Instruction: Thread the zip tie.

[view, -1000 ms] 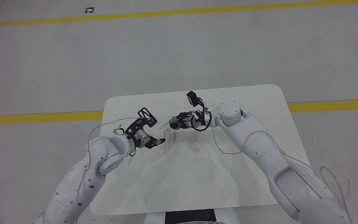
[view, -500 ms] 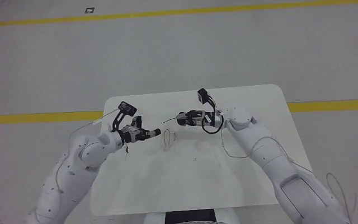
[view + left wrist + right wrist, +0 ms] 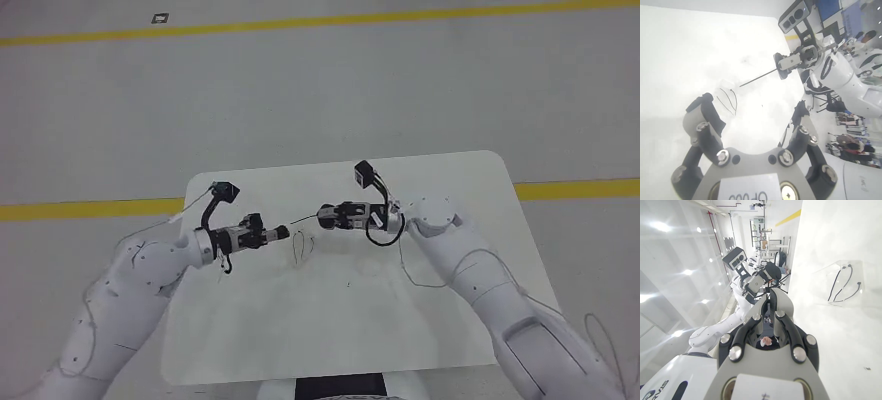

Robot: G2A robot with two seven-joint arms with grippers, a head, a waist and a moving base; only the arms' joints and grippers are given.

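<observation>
Right jaws are clamped on one end of the zip tie (image 3: 757, 78), its free end poking out above the table (image 3: 450, 300) toward my left jaws, which stand apart, empty. Light, thin and springy, I judge; I'd pinch near the tip.

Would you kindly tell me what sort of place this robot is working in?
Probably a robotics lab or open workshop hall. Yellow lines mark the pale floor, a plain white table serves as the workstation, and desks and an office chair stand in the long, brightly lit room behind.
</observation>
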